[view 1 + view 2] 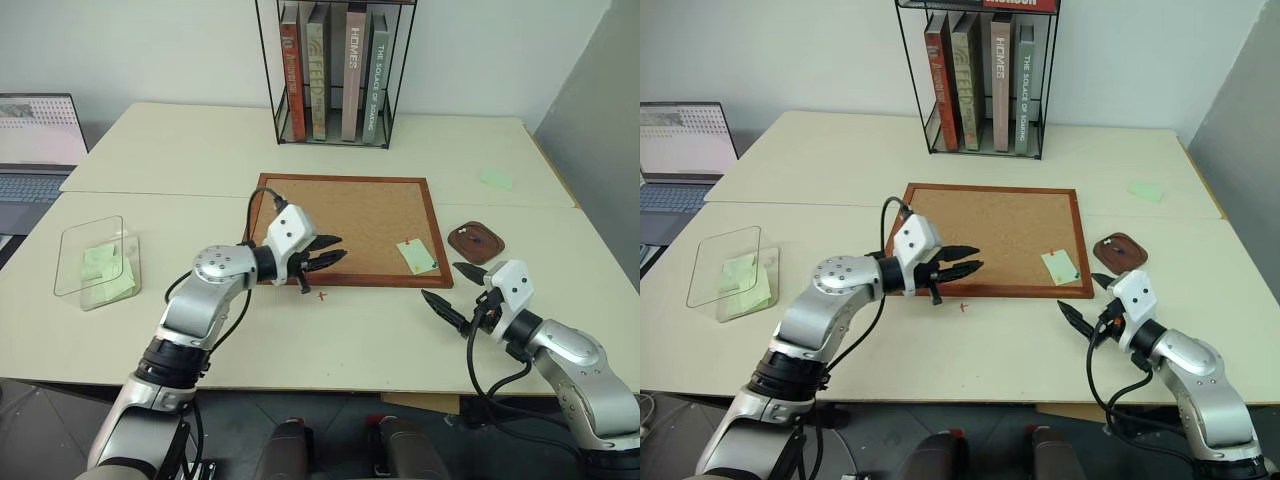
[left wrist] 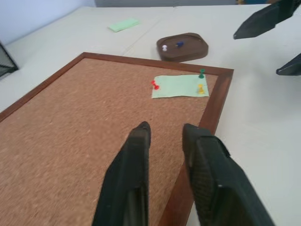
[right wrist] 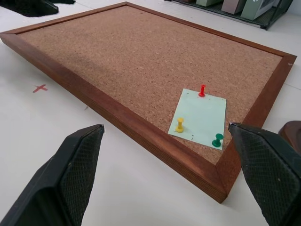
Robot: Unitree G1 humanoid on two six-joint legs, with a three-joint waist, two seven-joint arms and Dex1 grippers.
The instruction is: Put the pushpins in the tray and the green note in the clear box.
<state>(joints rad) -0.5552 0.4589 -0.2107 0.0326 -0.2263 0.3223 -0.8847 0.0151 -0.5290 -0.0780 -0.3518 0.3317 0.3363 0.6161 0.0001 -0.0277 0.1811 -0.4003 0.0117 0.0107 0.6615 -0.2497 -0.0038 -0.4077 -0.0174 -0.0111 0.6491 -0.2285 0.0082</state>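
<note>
The green note (image 1: pixel 417 256) is pinned at the near right corner of the corkboard (image 1: pixel 345 225). Three pushpins hold it: red (image 3: pixel 202 90), yellow (image 3: pixel 179 125) and green (image 3: pixel 217 140). Just right of the board sits the reddish-brown tray (image 1: pixel 476 241), with a white pin (image 2: pixel 164 47) and a blue one (image 2: pixel 179 44) inside. The clear box (image 1: pixel 70 235) stands at the far left and holds pale green notes. My left gripper (image 1: pixel 340 248) hovers over the board's near edge, its fingers a narrow gap apart and holding nothing. My right gripper (image 1: pixel 440 281) is wide open just in front of the note's corner.
A wire rack of books (image 1: pixel 335 70) stands behind the corkboard. There is a laptop (image 1: pixel 35 150) at the far left, and a loose green note (image 1: pixel 496 179) lies at the back right. A small red cross mark (image 1: pixel 321 295) sits on the table before the board.
</note>
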